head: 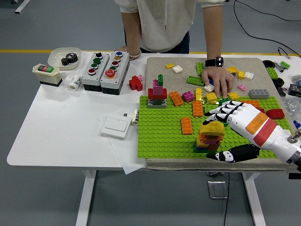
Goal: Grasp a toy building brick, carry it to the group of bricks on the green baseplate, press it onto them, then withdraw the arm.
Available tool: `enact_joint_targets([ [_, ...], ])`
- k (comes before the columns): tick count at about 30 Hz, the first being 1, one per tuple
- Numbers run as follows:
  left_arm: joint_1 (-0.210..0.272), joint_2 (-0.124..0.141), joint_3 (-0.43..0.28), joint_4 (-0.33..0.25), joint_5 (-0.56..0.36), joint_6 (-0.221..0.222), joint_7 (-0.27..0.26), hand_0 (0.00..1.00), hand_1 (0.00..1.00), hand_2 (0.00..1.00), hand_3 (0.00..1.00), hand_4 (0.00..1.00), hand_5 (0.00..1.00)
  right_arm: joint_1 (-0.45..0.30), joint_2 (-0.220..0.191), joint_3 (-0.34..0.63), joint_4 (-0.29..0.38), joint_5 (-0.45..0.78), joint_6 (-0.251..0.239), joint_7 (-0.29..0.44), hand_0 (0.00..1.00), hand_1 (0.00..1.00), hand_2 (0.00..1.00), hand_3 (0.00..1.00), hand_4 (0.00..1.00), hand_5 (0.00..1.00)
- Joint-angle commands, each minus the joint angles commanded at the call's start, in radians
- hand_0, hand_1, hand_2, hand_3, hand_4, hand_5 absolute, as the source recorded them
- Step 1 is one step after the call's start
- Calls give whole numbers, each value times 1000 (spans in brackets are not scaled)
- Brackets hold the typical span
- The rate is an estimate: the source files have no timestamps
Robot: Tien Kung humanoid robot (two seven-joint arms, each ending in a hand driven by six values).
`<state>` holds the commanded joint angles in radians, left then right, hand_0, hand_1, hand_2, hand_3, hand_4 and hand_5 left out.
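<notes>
A stack of bricks (pixel 210 136) with a yellow top stands on the green baseplate (pixel 162 139) right of centre. My right hand (pixel 224 134) reaches in from the right and brackets it: the fingers (pixel 220 113) reach along the yellow top's far side, their tips at its left end, and the thumb (pixel 225 155) lies in front of the stack. I see no brick in the hand. Loose orange bricks (pixel 186 125) lie on the plate. The left arm is out of view.
A person stands at the far side, one hand (pixel 217 84) on bricks on the grey mat, the other (pixel 130 52) by the button boxes (pixel 104 67). A red-and-grey tower (pixel 157 96) stands on the plate's back left. A white switch (pixel 115 125) lies left of the plate.
</notes>
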<state>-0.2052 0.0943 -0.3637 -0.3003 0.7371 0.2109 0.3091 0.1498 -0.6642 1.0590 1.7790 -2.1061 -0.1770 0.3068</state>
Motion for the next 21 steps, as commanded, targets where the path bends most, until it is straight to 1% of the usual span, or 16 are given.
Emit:
enact_joint_targets([
  [9, -2, 1, -3, -1, 4, -1, 1, 755, 758, 737, 586, 644, 661, -1, 0, -22, 0, -24, -7, 10, 775, 720, 734, 643, 946, 660],
  [20, -7, 1, 1, -2, 2, -2, 1, 755, 758, 738, 585, 645, 661, 0, -1, -24, 0, -40, 0, 14, 776, 717, 733, 640, 937, 650],
  [21, -7, 1, 1, -2, 2, -2, 1, 755, 758, 738, 585, 645, 662, -1, -1, -23, 0, -41, 1, 14, 771, 712, 729, 628, 928, 642],
])
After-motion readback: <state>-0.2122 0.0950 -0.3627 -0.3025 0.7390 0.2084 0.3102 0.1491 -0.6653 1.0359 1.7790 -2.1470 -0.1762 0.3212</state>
